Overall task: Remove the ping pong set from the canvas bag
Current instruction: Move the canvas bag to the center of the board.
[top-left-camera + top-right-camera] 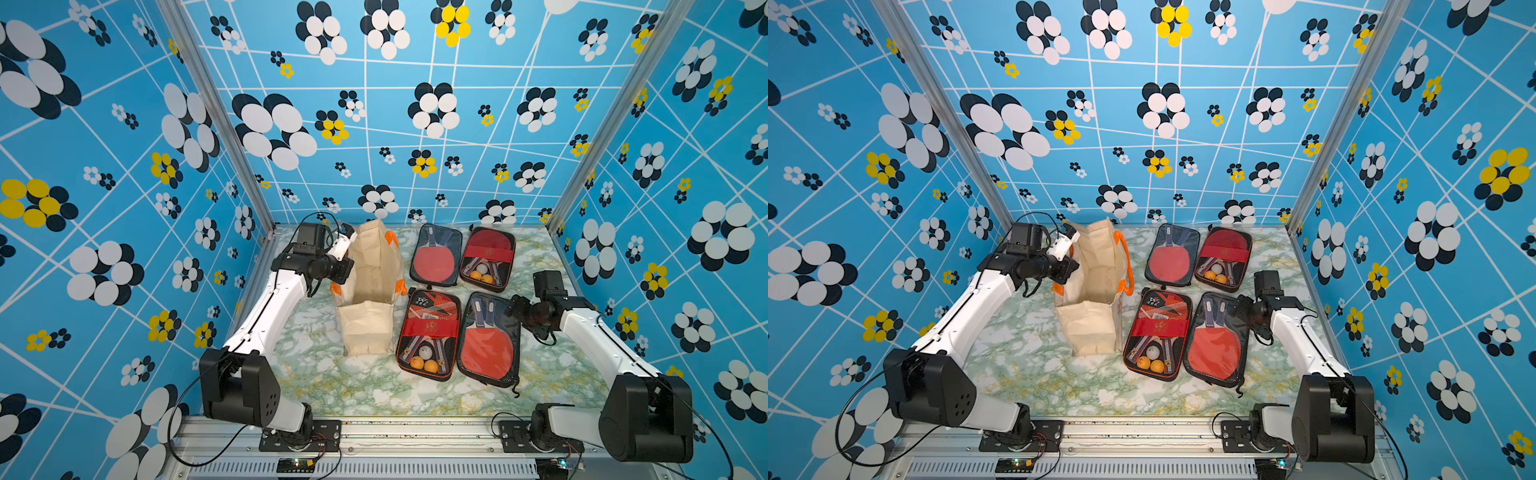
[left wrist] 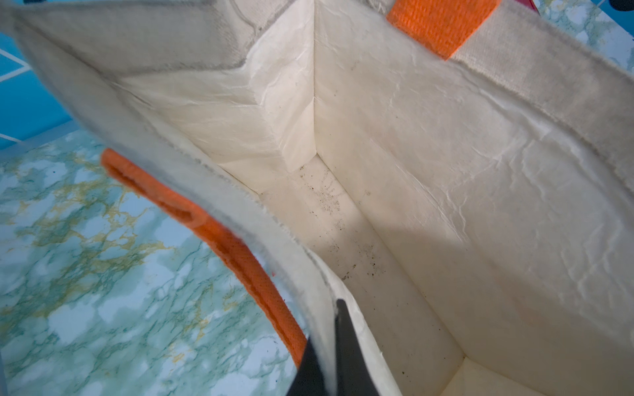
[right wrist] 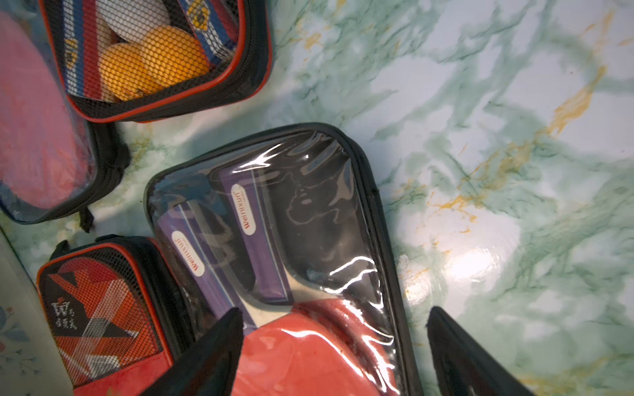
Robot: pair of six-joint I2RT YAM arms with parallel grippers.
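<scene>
Cloth sits pinched between the pressed-together jaws of the left gripper (image 2: 326,346), which has the rim of the canvas bag (image 1: 368,328) right beside one orange handle (image 2: 219,247). I take that hold to be there to prop the mouth open and steady the bag, so nothing snags coming out. Past the jaws the lining is bare to the bottom (only specks of grit), so the bag looks emptied. It stands upright, left of the middle of the tabletop (image 1: 353,386) and reaching toward the back edge.

Near the right edge, the right gripper (image 3: 334,310) hangs with its jaws spread wide and nothing between them. Just beneath lies a ping pong set (image 1: 488,340), flat, clear side up, its red paddle (image 3: 308,356) showing. One jaw is over the case, one over bare marble; whether either touches I cannot tell.

A mesh-fronted case (image 1: 430,332) lies just beside it on the bag's side. A second clear case (image 1: 436,255) and a second mesh case (image 1: 488,257) lie nearer the back edge. The tidy block, apart from the bag, suggests unloading is finished or nearly so.
</scene>
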